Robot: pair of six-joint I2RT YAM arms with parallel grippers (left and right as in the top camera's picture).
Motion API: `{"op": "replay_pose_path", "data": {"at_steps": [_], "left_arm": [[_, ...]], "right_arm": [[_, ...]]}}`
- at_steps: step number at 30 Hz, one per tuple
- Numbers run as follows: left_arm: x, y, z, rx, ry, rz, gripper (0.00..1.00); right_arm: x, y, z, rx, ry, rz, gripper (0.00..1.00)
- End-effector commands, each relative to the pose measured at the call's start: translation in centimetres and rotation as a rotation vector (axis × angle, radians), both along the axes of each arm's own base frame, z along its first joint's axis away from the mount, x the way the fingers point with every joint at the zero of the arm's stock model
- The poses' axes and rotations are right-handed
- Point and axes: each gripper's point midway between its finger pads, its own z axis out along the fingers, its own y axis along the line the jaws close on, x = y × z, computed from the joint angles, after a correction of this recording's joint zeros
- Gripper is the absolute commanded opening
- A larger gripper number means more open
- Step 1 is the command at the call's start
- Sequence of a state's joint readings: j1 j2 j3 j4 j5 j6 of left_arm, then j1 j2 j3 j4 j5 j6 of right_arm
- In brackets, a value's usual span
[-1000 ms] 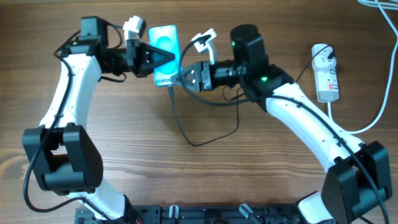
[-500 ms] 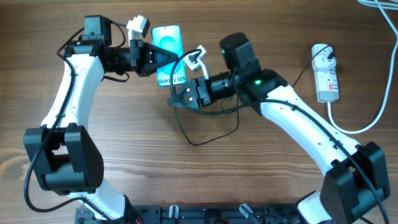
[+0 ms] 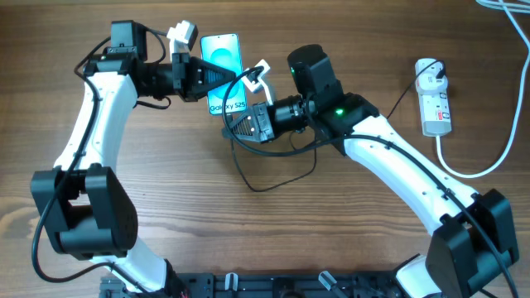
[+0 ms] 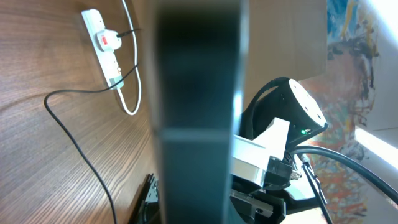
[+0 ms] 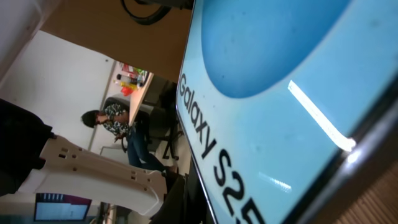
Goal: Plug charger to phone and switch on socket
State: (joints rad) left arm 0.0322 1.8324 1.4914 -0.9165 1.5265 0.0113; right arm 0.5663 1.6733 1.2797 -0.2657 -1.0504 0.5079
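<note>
My left gripper is shut on the side of the phone and holds it above the table, blue-green screen up, "Galaxy S25" text toward my right gripper. In the left wrist view the phone is a dark blurred band across the middle. My right gripper sits just below the phone's bottom edge, shut on the connector end of the charger cable. The phone screen fills the right half of the right wrist view; the connector is hidden there. The dark cable loops over the table to the white adapter in the socket.
The socket's thick white cord curves along the right edge of the table. In the left wrist view the socket with its red switch lies far off, and the thin cable trails across the wood.
My right gripper moved down and left, from the phone's bottom edge to just below it. My left gripper held the phone almost still, and its text now shows.
</note>
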Motion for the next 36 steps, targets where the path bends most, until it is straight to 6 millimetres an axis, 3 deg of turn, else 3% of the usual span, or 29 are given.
{"op": "replay_pose_path", "data": {"at_steps": [1,12,30,32,36], "left_arm": [[-0.7,-0.1,1.5,-0.047,-0.017,-0.018,0.04],[-0.7,-0.1,1.5,-0.045,-0.017,-0.018,0.04],[-0.8,-0.1,1.5,-0.046,-0.006,-0.018,0.04],[-0.8,-0.1,1.4,-0.046,-0.006,-0.017,0.04],[-0.8,-0.1,1.4,-0.045,-0.009,-0.017,0.04]], "right_arm": [[1.2,0.1,1.1,0.014,-0.053,-0.044,0.04],[4.2,-0.3,3.0,0.069,-0.073,-0.151,0.04],[6.0,-0.7,3.9,0.088,-0.118,-0.224,0.06],[6.5,-1.4,3.9,0.089,-0.112,-0.232,1.0],[6.3,-2.6,4.4,0.123,-0.089,-0.181,1.0]]}}
